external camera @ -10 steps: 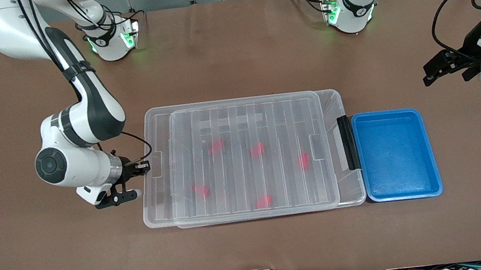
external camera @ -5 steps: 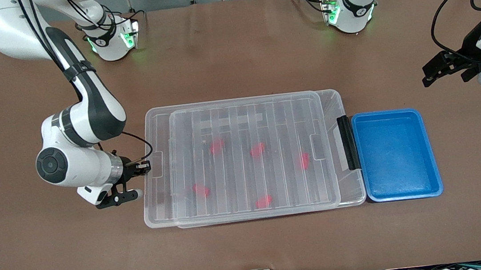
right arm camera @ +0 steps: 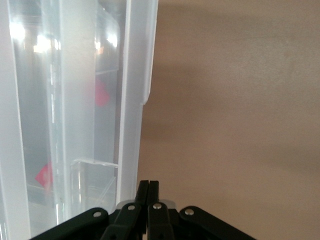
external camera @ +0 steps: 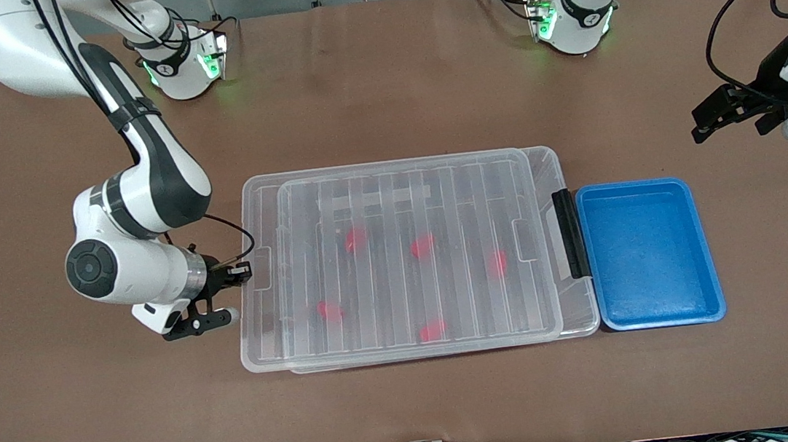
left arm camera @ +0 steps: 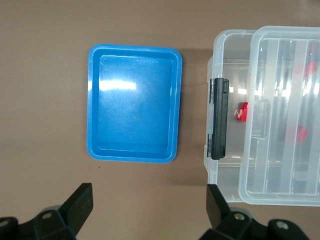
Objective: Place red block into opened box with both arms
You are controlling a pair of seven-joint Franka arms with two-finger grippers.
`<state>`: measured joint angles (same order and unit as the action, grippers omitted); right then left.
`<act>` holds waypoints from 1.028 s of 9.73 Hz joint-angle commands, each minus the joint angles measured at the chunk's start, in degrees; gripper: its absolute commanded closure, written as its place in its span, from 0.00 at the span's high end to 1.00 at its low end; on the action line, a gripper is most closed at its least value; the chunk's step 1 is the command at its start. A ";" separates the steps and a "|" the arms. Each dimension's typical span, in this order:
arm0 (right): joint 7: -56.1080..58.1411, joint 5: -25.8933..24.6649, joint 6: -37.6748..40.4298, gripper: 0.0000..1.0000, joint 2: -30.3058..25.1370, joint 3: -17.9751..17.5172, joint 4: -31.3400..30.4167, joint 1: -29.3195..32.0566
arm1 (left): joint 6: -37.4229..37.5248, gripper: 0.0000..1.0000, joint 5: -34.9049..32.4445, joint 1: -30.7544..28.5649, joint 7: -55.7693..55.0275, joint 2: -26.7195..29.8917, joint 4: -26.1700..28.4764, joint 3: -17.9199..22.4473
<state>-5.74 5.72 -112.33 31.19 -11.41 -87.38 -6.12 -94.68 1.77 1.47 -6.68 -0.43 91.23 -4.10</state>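
Front view first: box sits mid-frame on the brown desk, its ribbed clear lid lying on top but shifted toward the right arm's end, so a strip of the box stays uncovered by the black handle. Five red blocks show only as blurred red patches through the lid; one of them, the red block, lies nearest the handle. Just beside the handle end rests the blue tray. At the frame's left, the right end effector meets the lid's short edge, fingers pressed together; whether they pinch the lid's lip cannot be told. At the right edge of the frame the left end effector hangs over bare desk, fingers spread wide, its arm partly cut off.

Left wrist view: left end effector shows only its two finger tips at the bottom, well apart. The tray is whole; the box is cut off at the frame's right. One red block is clear beside the handle.

Right wrist view: right end effector is closed at the bottom centre against the clear rim; red blurs show through the plastic.

No writing is readable anywhere.
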 commanded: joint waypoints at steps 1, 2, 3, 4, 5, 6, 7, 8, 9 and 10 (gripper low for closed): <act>-1.03 1.13 -0.78 0.07 1.59 -0.37 0.89 0.14 | 0.99 1.00 0.34 0.37 -0.35 -1.59 -0.36 0.32; -1.11 0.96 0.00 0.34 0.81 -0.29 1.85 0.84 | 0.99 1.00 -0.79 0.37 -0.35 -1.59 -0.44 0.32; -1.11 0.96 3.66 0.99 -0.85 -0.20 2.03 3.72 | 0.99 1.00 -2.98 0.55 -0.44 -1.50 -0.36 -0.12; -1.46 0.18 6.66 1.00 -4.69 0.50 2.21 5.31 | 0.99 1.00 -3.09 0.46 -0.44 -1.50 -0.44 -0.30; -1.55 0.08 7.47 1.00 -8.13 2.42 1.60 6.81 | 0.99 1.00 -2.91 0.46 -0.35 -1.50 -0.44 -0.30; -1.72 0.08 10.61 1.00 -11.38 5.14 1.68 7.34 | 0.99 1.00 -2.91 0.55 -0.35 -1.50 -0.44 -0.30; -1.81 0.08 14.30 1.00 -14.89 8.38 1.51 7.35 | 0.99 1.00 -2.83 0.46 -0.35 -1.50 -0.44 -0.30; -1.55 -0.01 16.34 1.00 -18.41 10.07 0.81 7.44 | 0.99 1.00 -2.56 0.46 -0.27 -1.50 -0.44 -0.30; -0.94 -0.01 21.67 1.00 -21.66 13.05 1.06 7.96 | 0.99 1.00 -2.47 0.46 -0.27 -1.50 -0.44 -0.30; 0.11 -0.01 26.68 1.00 -25.09 14.47 1.33 7.88 | 0.99 1.00 -2.47 0.46 -0.18 -1.50 -0.44 -0.30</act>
<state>-6.16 5.55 -88.95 11.46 1.46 -83.20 1.89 -94.68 0.01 1.62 -6.68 -0.56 90.94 -4.39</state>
